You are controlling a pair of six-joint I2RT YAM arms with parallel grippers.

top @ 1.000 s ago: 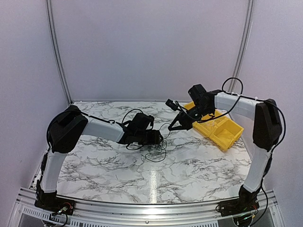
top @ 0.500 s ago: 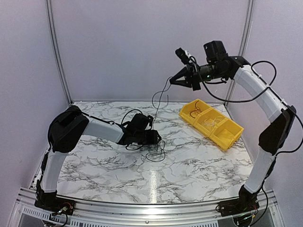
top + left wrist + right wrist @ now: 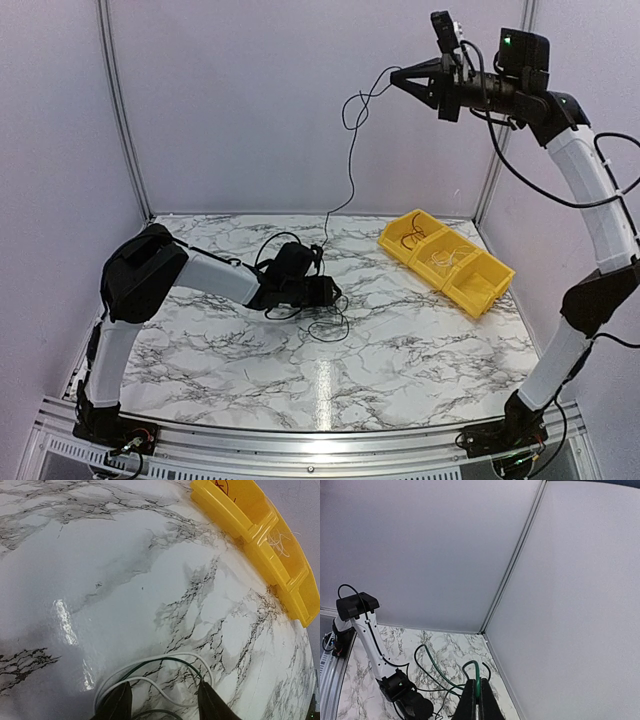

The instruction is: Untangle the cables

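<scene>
Presently, entries running from the raised pincer outward.

1. The right gripper (image 3: 397, 76) is reaching high at the far right, well above the table (image 3: 420, 350). Its jaws are pressing together on the green cable (image 3: 477, 672), which is looping up from between them in the right wrist view.

2. From that grip the green cable is hanging down and to the left, its long axis close to upright with a kink near the top. It is ending in the tangle (image 3: 325, 322) at mid-table.

3. The left gripper (image 3: 333, 292) is lying low on the marble, just beside the tangle on its far-left side. Its jaws are standing apart, with white and green loops of the cables (image 3: 150, 677) lying between them and nothing being pinched.

4. The yellow bin (image 3: 430, 277) is sitting at the far right of the table, apart from the tangle.

Relation governing the coming move, as a judgement: the tangle is lying far below and left of the right gripper, and the left arm is much the nearer, but with its jaws apart it is not serving as the anchor.

Change noted: a second ago the right gripper was working low beside the yellow bin; half a second ago it was at mid-height. It is now near the top of the view, and the strand is drawn out much longer. The left arm is barely shifting.
</scene>
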